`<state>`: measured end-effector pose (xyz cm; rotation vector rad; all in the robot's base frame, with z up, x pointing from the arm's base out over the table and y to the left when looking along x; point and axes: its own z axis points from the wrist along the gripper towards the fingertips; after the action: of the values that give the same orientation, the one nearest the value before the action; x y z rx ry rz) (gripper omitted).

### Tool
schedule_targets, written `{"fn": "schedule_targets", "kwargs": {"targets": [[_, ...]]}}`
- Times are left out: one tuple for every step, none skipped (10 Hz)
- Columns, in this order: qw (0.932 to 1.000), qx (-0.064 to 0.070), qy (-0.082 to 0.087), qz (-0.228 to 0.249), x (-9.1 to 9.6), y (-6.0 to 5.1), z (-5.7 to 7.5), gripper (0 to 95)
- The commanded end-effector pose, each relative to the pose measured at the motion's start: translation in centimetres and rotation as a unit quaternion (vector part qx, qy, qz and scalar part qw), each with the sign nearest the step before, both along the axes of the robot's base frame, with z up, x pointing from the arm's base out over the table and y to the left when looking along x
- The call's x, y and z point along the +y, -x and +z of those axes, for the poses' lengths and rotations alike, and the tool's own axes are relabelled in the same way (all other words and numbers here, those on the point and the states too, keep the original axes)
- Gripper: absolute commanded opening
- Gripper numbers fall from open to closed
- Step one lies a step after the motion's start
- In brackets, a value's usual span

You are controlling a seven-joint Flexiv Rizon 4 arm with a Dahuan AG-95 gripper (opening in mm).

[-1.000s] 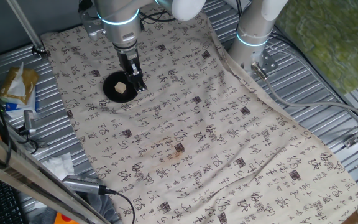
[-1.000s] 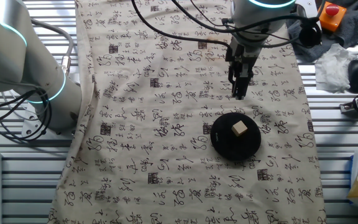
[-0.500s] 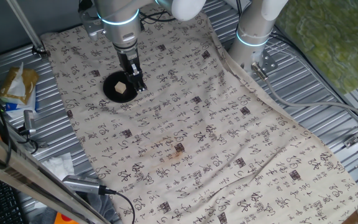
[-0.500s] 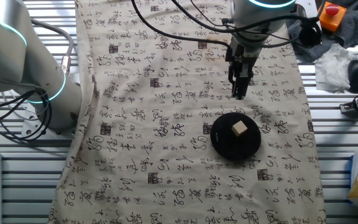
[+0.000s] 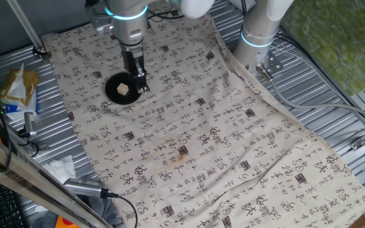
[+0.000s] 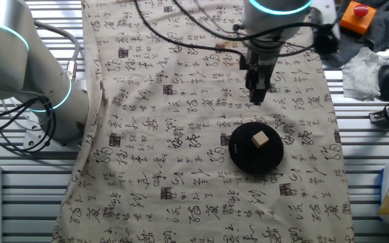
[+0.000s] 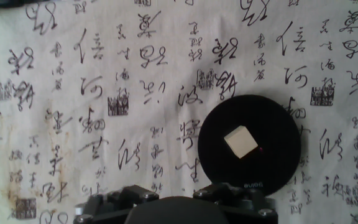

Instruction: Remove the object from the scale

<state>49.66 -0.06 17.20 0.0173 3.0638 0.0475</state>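
Cloth (image 6: pixel 181 155) printed with black characters drapes the ribbed metal bench (image 5: pixel 334 95); on it the scale (image 6: pixel 256 147) carries 1 block (image 6: pixel 261 139). Claw (image 6: pixel 256 98) hovers beside, fingers apart.

Tan block (image 7: pixel 240 142) on matte blk scale (image 7: pixel 250 145), cream calligraphy-print cloth (image 7: pixel 104 93).

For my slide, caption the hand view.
Wooden block resting on the round black scale atop calligraphy-print cloth, seen from above.

Robot lab: ribbed metal table (image 5: pixel 334 95), second robot arm (image 6: pixel 19 61), loose cables (image 6: pixel 19 131).
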Motion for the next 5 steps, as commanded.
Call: {"fn": "schedule_targets", "kwargs": {"targets": [[1.0,0.003,0.0,0.0,0.06,-0.33,-0.15,0.0],[1.0,0.003,0.0,0.0,0.06,-0.33,-0.14,0.0],[1.0,0.004,0.0,0.0,0.06,-0.33,-0.14,0.0],[1.0,0.004,0.0,-0.001,0.05,-0.33,-0.14,0.0],[1.0,0.004,0.0,-0.002,0.05,-0.33,-0.13,0.0]]}}
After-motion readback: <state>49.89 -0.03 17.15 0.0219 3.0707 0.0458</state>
